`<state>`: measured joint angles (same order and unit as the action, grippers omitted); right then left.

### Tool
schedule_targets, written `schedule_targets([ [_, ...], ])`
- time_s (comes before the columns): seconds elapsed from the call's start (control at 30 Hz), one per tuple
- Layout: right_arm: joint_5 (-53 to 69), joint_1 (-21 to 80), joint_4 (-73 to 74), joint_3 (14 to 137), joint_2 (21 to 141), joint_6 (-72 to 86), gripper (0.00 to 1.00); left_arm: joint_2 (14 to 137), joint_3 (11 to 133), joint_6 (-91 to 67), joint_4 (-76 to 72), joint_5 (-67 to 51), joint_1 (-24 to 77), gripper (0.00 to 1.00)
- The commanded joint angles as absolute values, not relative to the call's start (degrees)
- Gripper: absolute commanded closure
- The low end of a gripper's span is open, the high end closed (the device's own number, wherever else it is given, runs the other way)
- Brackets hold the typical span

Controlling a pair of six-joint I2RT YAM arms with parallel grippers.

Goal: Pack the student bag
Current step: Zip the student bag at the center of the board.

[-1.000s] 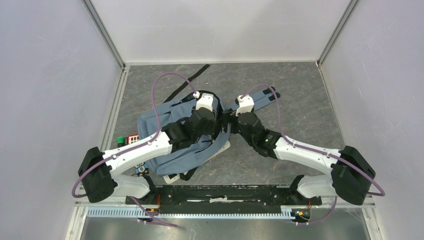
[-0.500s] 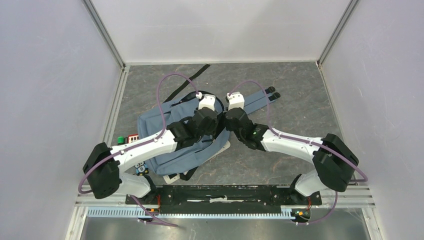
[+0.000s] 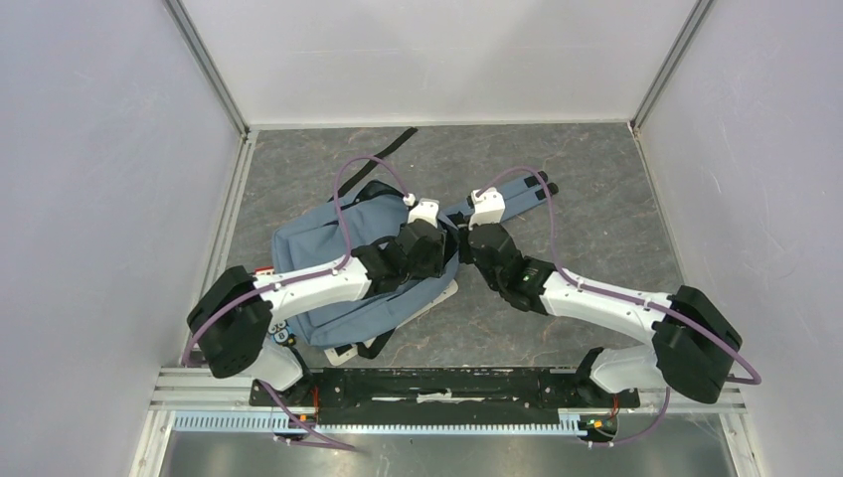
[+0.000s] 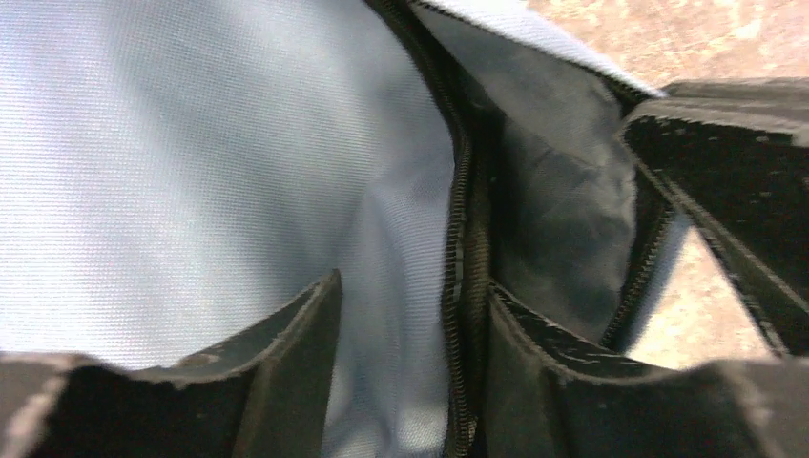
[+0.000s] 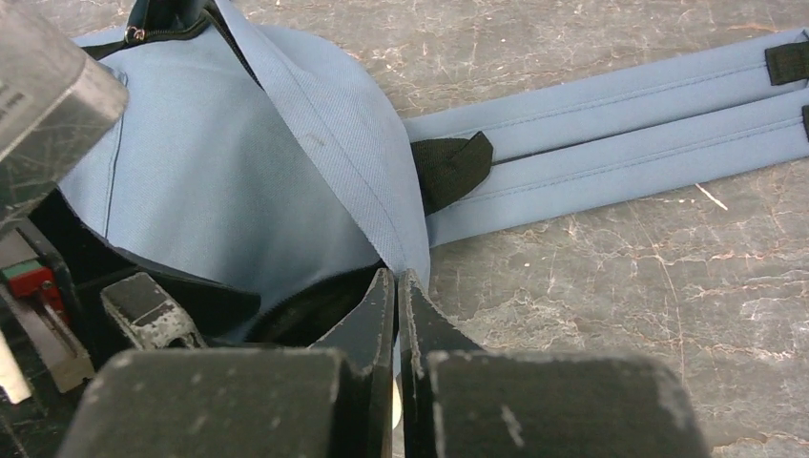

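The student bag (image 3: 318,248), dusty grey-blue with black zips, lies flat left of centre, its blue shoulder straps (image 5: 611,134) stretched out to the right. My left gripper (image 4: 410,315) is open at the bag's mouth. Light outer fabric (image 4: 191,143) and the black zip (image 4: 458,286) run between its fingers, and the right finger sits against the dark lining (image 4: 563,191). My right gripper (image 5: 398,286) is shut on the bag's blue rim beside the opening. Seen from above, both grippers (image 3: 437,256) (image 3: 465,243) meet at the bag's right edge.
A loose black strap (image 3: 373,159) lies on the floor behind the bag. A small red item (image 3: 263,270) shows at the bag's left side and a white one (image 3: 343,353) pokes out under its near edge. Grey walls close in both sides.
My right gripper has shut on the bag's rim. The left arm has swung right towards the opening, with its jaws a little wider.
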<state>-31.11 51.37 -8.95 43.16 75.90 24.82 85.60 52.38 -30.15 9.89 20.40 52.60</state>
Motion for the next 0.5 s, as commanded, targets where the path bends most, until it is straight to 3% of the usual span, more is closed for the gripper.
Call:
schedule_targets([
  [0.0,-32.46,50.80,-14.28,42.22,72.77,25.10,0.97,81.76,51.51,-29.03,6.24,17.07,52.60,0.31],
  [0.13,-28.17,50.81,-14.33,42.25,70.46,21.83,0.63,72.57,50.34,-25.72,7.53,15.75,52.65,0.01],
  [0.2,-26.11,50.82,-13.37,42.36,68.70,19.77,0.47,67.23,49.23,-24.85,9.62,15.93,52.60,0.00],
  [0.33,-21.20,50.81,-13.39,41.18,64.51,13.21,0.25,58.46,47.66,-24.99,18.07,17.13,52.40,0.00],
  [0.4,-15.01,50.83,-13.17,41.49,63.74,8.43,0.16,56.45,47.93,-25.66,23.93,16.76,51.63,0.00],
  [0.47,-6.57,50.80,-11.03,43.79,64.55,3.94,0.15,55.43,48.55,-26.36,29.94,15.47,50.01,0.00],
])
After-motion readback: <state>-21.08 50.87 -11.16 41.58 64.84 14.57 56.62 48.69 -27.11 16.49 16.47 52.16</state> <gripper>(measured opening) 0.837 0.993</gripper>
